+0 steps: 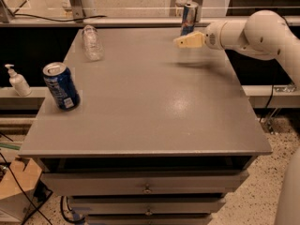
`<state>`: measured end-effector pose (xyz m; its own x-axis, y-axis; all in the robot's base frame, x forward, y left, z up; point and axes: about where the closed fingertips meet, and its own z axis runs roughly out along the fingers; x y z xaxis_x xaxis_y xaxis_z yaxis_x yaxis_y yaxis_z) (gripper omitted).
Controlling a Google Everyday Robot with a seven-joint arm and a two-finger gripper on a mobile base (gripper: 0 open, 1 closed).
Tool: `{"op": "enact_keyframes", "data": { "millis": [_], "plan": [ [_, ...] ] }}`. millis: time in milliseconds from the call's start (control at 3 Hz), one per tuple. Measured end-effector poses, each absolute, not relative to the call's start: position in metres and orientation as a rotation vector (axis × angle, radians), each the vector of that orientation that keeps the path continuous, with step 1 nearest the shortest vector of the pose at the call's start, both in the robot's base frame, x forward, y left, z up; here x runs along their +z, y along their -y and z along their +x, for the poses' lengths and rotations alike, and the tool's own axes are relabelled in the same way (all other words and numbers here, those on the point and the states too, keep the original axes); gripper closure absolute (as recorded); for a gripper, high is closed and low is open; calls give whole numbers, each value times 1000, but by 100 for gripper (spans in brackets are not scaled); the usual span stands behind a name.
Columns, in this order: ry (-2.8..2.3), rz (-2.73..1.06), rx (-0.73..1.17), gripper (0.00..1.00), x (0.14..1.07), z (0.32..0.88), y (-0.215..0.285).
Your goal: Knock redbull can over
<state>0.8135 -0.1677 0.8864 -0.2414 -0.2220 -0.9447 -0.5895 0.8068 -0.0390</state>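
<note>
A grey table (pixel 154 111) fills the scene, with drawers (pixel 146 189) stacked beneath its near edge. A wide dark-blue can (pixel 61 86) stands upright by the left edge. A clear plastic bottle (pixel 92 42) lies on its side at the far left. Off the table, further left, a white pump dispenser (pixel 18 81) sits on a ledge. A cardboard box (pixel 16 184) rests on the floor, near left. The gripper (pixel 180 41) hangs over the table's far right.

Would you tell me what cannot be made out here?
- Camera view: redbull can base, hidden behind the gripper hovering at the table's far right; contact unclear.
- Camera view: robot arm, cut off by the right edge.
- Camera view: bottom drawer, cut off by the bottom edge.
</note>
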Motion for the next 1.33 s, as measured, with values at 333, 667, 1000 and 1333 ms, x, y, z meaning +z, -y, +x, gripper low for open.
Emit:
{"op": "enact_keyframes", "data": {
  "millis": [333, 667, 1000, 1333],
  "plan": [
    [-1818, -622, 390, 0, 886, 814, 167],
    [-1797, -542, 406, 0, 884, 823, 165],
    [-1761, -452, 417, 0, 881, 849, 162],
    [-1734, -406, 395, 0, 881, 875, 162]
  ]
}}
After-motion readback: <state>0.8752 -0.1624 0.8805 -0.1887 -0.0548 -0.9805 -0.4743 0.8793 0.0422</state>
